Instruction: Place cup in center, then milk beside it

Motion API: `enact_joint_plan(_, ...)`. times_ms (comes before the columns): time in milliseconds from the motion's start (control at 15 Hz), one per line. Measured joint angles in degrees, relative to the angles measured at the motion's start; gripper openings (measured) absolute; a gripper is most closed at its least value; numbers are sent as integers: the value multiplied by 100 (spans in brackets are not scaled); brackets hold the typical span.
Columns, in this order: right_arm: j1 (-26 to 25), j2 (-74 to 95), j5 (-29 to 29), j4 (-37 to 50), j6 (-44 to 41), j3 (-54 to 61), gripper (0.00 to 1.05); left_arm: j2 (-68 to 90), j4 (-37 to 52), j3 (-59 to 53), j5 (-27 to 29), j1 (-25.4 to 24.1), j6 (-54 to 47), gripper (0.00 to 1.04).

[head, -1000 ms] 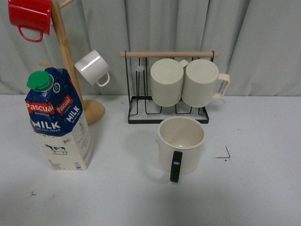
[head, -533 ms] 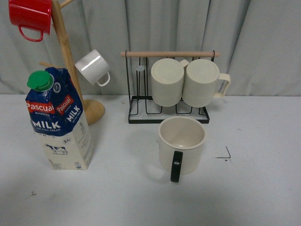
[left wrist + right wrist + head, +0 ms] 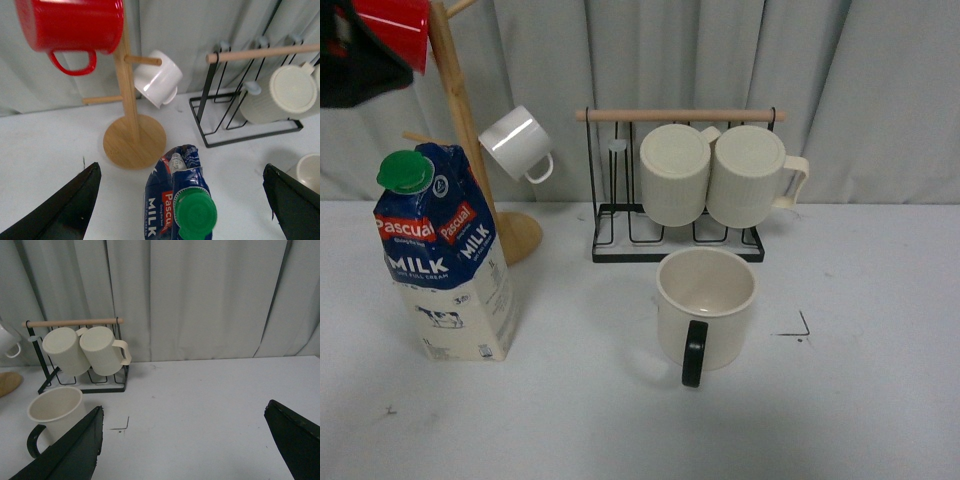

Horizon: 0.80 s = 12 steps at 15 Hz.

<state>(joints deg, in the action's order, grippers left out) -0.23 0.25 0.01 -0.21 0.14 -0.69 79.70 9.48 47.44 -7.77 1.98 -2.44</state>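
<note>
The cup (image 3: 706,310), a wide cream mug with a black handle turned toward me, stands upright on the pale grey center patch (image 3: 590,390), just left of a black corner mark (image 3: 798,328). The milk (image 3: 445,260) stands upright at the left. My left gripper (image 3: 180,167) is open and hovers above the milk (image 3: 175,200), with one finger on each side of its green cap (image 3: 196,216) and well clear of it. My right gripper (image 3: 185,407) is open and empty over bare table, to the right of the cup (image 3: 55,412).
A wooden mug tree (image 3: 460,120) with a red mug (image 3: 395,25) and a small white mug (image 3: 517,143) stands behind the milk. A black wire rack (image 3: 680,245) holding two ribbed cream mugs (image 3: 675,172) stands behind the cup. A grey curtain closes the back.
A dark part of my left arm has come into the front view at the top left, in front of the red mug. The cup and the milk have not moved.
</note>
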Motion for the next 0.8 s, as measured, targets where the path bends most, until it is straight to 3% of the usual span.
enact_joint_plan(267,0,0,-2,0,0,0,98,973,42,529,-286,129,-146,98)
enact_joint_plan(800,0,0,-2,0,2,0,98,1987,-162,699,269,151,-302,98)
